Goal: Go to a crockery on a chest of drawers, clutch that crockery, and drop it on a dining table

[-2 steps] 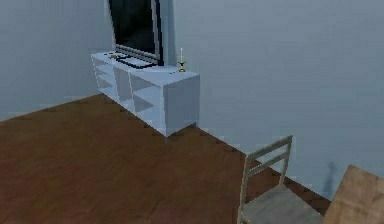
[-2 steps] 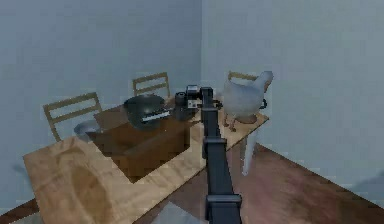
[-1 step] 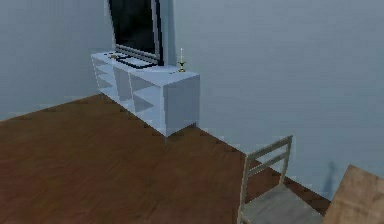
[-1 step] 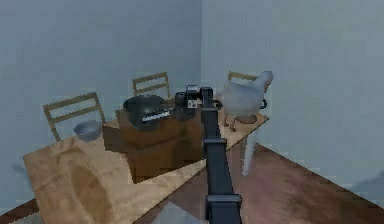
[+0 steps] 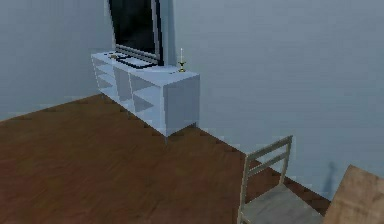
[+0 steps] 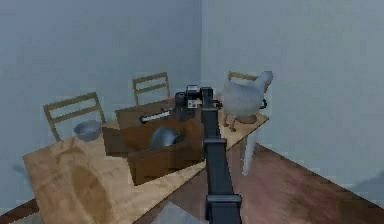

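Observation:
A wooden dining table (image 6: 70,175) crosses the arm side view. On it stands an open brown cardboard box (image 6: 140,150) with a grey rounded thing (image 6: 165,138) inside. My arm's dark bar (image 6: 220,170) rises from the bottom edge, and the gripper (image 6: 178,103) sits over the box's far side. I cannot tell whether it holds anything. A grey bowl (image 6: 88,130) lies on the table left of the box. Right of the gripper, a white animal figure (image 6: 245,97) stands at the table's end.
Three wooden chairs (image 6: 75,110) (image 6: 150,88) (image 6: 240,75) line the table's far side against a pale wall. Ahead, a white shelf unit (image 5: 150,90) carries a dark television (image 5: 135,30) and a small bottle-like thing (image 5: 182,65). A wooden chair (image 5: 270,185) and a table corner (image 5: 360,200) sit at the forward view's lower right.

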Motion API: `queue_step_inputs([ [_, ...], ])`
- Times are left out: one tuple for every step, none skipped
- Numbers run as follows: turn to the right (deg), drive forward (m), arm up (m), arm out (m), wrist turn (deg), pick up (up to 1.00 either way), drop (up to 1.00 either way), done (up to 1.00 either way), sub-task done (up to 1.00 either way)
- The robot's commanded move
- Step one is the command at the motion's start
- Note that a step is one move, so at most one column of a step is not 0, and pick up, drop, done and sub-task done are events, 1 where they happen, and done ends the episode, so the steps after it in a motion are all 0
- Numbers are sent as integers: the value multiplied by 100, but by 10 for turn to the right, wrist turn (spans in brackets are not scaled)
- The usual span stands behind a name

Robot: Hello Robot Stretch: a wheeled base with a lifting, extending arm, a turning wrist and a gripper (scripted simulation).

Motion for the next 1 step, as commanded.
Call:
queue_step_inputs([
  [0, 0, 10, 0, 0, 0, 0, 0, 0],
])
